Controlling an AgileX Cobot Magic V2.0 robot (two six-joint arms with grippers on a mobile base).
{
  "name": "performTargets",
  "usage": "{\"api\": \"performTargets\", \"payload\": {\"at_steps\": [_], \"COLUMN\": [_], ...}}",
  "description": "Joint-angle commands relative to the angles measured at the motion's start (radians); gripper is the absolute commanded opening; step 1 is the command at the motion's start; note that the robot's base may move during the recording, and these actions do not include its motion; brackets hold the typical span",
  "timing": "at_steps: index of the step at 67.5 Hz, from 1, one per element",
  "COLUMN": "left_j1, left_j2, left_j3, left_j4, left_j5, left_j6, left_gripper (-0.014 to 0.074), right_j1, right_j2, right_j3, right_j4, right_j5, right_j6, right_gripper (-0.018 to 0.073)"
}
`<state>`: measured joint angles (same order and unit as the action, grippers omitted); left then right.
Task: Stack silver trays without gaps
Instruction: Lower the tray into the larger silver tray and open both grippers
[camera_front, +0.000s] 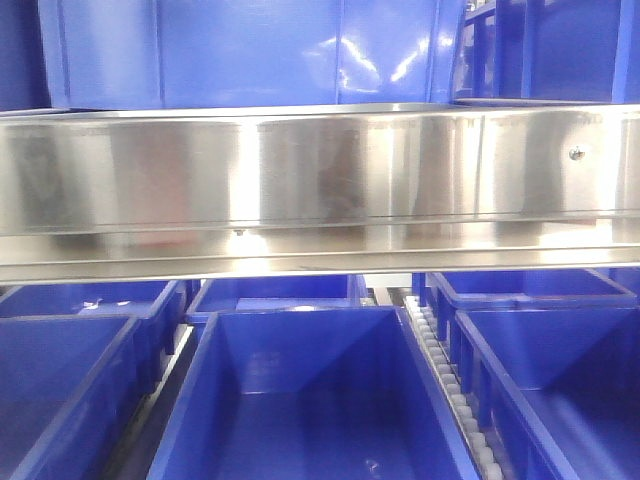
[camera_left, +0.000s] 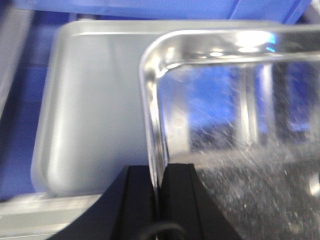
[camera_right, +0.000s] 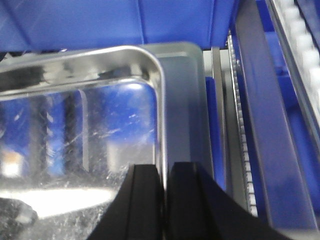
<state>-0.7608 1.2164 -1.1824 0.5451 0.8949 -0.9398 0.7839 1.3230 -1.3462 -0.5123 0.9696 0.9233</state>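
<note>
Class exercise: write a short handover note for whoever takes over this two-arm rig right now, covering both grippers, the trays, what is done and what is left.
Left gripper: jaws shut on the held tray at its left rim.
Right gripper: jaws shut on the same tray's right rim.
The lower tray lies beneath it, offset outward on both sides.
Done: tray picked up by both arms.
Left: align it over the lower tray, seat it without a gap, release.

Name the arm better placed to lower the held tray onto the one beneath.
Neither alone: left gripper and right gripper each pinch opposite rims of the upper tray above the lower tray; lower together.
</note>
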Motion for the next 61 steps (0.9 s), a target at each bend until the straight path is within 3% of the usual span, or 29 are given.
{"api": "performTargets", "payload": {"at_steps": [1,10,22,37,61], "left_j1": [0.062,0.180,0.278,0.290,0.290], "left_j2": [0.026,0.079,0.164,0.231,0.268], "left_j3": [-0.010,-0.050,-0.106,-0.107,-0.107], "left_j4": [-0.106,-0.188,-0.330,-0.342,-0.311], "left_j5": [-0.141,-0.178,-0.196,-0.218,-0.232], "left_j6": [0.091,0.210,0.360,0.361,0.361], "left_gripper": [-0.0009,-0.0009,-0.0009,-0.0009,-0.0009], "right_j1": [-0.030,-0.077,-0.133,-0.182,-0.183], "right_j2": [0.055,0.127,0.201,0.263,0.302], "right_j3": [-0.055,-0.100,-0.102,-0.106,-0.106], "right_j4": [0.050,0.086,0.180,0.194,0.203], "right_j5": [-0.133,-0.147,-0.231,-0.252,-0.276], "right_j6": [-0.047,-0.056,-0.080,-0.107,-0.109], "right_gripper": [-0.0004,-0.0004,-0.0004,-0.0004,-0.0004]}}
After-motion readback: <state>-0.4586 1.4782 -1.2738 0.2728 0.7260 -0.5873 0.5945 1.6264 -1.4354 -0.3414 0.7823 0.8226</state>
